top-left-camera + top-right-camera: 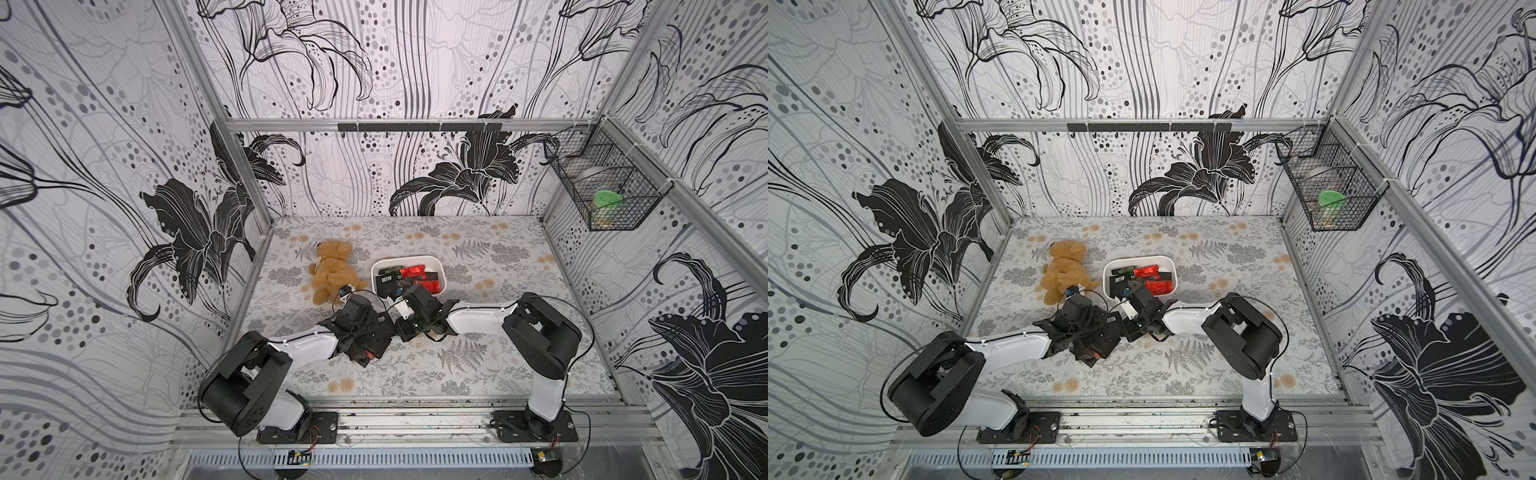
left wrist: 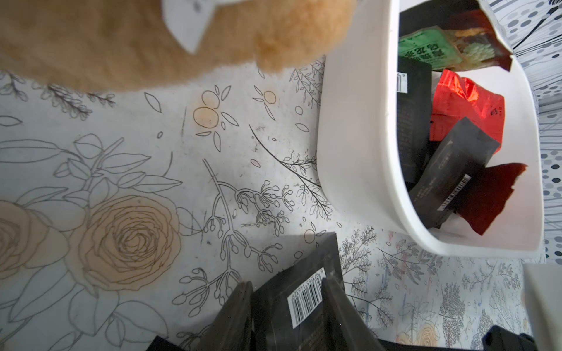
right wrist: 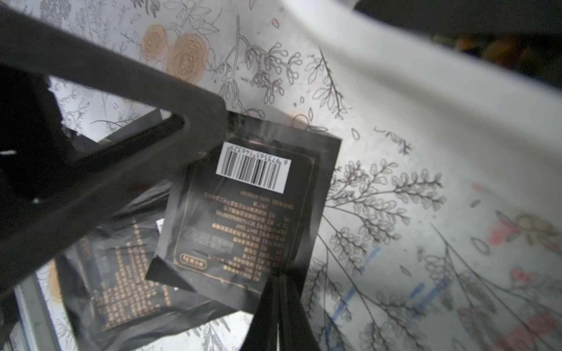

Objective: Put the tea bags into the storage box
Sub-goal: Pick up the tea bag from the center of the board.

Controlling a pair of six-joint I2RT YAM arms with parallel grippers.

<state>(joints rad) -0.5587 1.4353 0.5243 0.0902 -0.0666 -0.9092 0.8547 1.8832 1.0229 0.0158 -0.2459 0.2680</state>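
Metal rail point(image 1: 415, 422); floral tablecloth point(image 1: 498, 257) under storage box point(image 1: 409, 259); lily-print walls point(image 1: 374, 62); wire basket point(image 1: 602, 187).

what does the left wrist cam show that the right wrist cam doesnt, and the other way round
Only the left wrist view: the teddy bear, and the inside of the storage box with red, black and green tea bags in it.
Only the right wrist view: the right gripper shut on a corner of the black barcoded tea bag, with more black tea bags piled next to it.
Both: that barcoded tea bag, sitting between the parted fingers of the left gripper, the box's white wall and the floral table cover.
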